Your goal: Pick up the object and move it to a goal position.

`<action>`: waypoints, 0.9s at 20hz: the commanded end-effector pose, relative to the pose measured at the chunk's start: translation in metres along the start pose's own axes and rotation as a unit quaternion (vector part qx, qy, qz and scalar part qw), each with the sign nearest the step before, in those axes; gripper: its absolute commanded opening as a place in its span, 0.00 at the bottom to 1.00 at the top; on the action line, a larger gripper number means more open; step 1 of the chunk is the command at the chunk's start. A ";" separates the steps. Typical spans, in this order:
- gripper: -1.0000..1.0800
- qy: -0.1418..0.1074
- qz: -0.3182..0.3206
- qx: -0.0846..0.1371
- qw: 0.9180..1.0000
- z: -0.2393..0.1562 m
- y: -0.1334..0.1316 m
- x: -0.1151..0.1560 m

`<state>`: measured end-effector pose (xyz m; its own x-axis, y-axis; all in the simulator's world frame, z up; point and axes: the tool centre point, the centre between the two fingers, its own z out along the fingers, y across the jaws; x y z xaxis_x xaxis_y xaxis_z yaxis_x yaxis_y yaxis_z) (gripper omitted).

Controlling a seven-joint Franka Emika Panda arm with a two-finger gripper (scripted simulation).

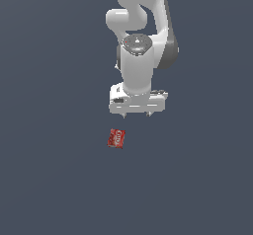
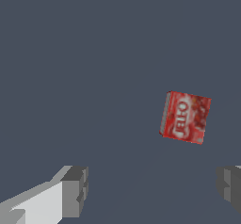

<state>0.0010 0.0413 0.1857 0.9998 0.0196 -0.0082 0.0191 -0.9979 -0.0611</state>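
The object, a small flat red box (image 1: 116,138) with white lettering, lies on the dark grey floor in the exterior view, a little toward the exterior view's left of the gripper and nearer the camera. It also shows in the wrist view (image 2: 185,117), lying flat with its lettered face up. My gripper (image 1: 138,114) hangs above the floor, pointing down, with its fingers spread wide and nothing between them. In the wrist view the gripper (image 2: 153,190) shows two grey fingertips (image 2: 75,191) set far apart, and the box lies apart from them.
The white arm (image 1: 141,36) rises behind the gripper in the exterior view. A plain dark grey floor (image 1: 49,179) fills both views.
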 end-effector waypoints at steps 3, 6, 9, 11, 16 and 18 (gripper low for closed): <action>0.96 0.000 0.001 0.001 1.000 0.000 0.000 0.000; 0.96 0.001 0.006 0.000 1.000 0.005 0.004 0.002; 0.96 0.002 0.015 -0.002 1.000 0.016 0.013 0.006; 0.96 0.002 0.023 -0.005 1.000 0.025 0.021 0.008; 0.96 0.004 0.051 -0.013 0.999 0.058 0.050 0.016; 0.96 0.005 0.063 -0.017 0.998 0.073 0.062 0.018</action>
<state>0.0176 -0.0072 0.1206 0.9960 -0.0887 -0.0049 -0.0888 -0.9955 -0.0326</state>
